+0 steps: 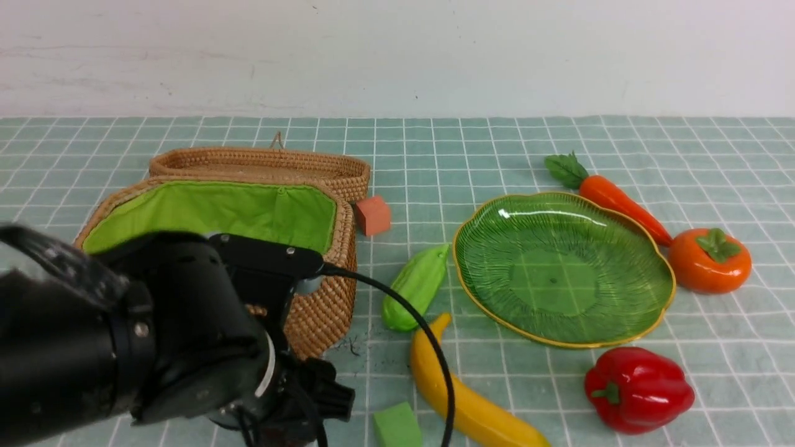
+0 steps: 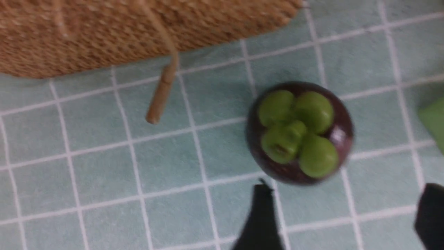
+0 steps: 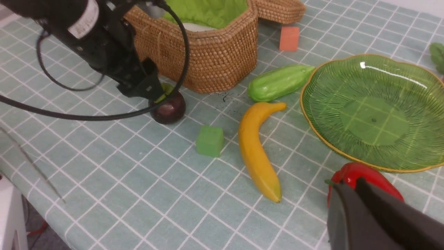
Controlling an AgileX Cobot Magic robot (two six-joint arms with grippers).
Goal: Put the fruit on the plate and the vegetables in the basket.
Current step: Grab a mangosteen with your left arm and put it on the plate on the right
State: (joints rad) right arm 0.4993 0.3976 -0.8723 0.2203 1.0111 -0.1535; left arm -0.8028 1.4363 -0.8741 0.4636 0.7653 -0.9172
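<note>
The dark purple mangosteen (image 2: 300,132) stands on the checked cloth beside the basket (image 1: 323,304). My left gripper (image 2: 345,208) is open just short of it, with nothing between its fingers. The banana (image 1: 459,397), persimmon (image 1: 708,261), carrot (image 1: 621,202), green gourd (image 1: 416,288) and red pepper (image 1: 640,388) lie on the cloth around the empty green plate (image 1: 559,267). A white radish (image 3: 196,27) shows inside the basket. My right gripper (image 3: 348,182) is shut and empty, hovering in front of the pepper (image 3: 367,175). It is out of the front view.
An orange cube (image 1: 372,215) sits by the basket, and the flat wicker lid (image 1: 261,162) lies behind it. A green cube (image 1: 397,425) lies next to the banana. The basket's toggle (image 2: 161,97) hangs near the mangosteen. My left arm (image 1: 124,347) hides the basket's front.
</note>
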